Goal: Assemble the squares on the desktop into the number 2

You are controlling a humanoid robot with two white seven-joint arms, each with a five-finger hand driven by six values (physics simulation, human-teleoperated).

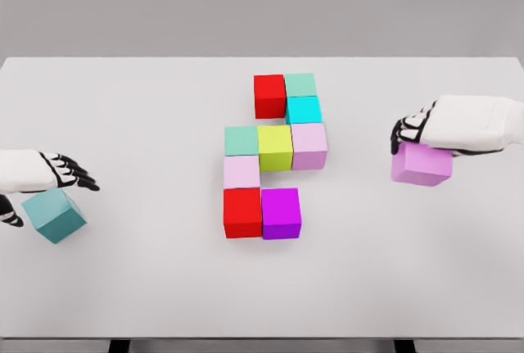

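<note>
In the head view, the right hand (426, 133) curls its fingers over the top of a pink cube (421, 165), which looks rigid, light and smooth-faced, so opposite flat sides are likely the safest hold. The left hand (57, 171) is spread, seemingly just above a tilted teal cube (54, 214). The partly built figure of coloured cubes (274, 156) lies on the table (147, 279), well to the left of the right hand.

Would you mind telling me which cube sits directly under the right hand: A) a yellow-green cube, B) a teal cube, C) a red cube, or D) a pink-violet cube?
D: the right hand rests on top of the pink-violet cube, away from the assembled blocks to the right.
</note>
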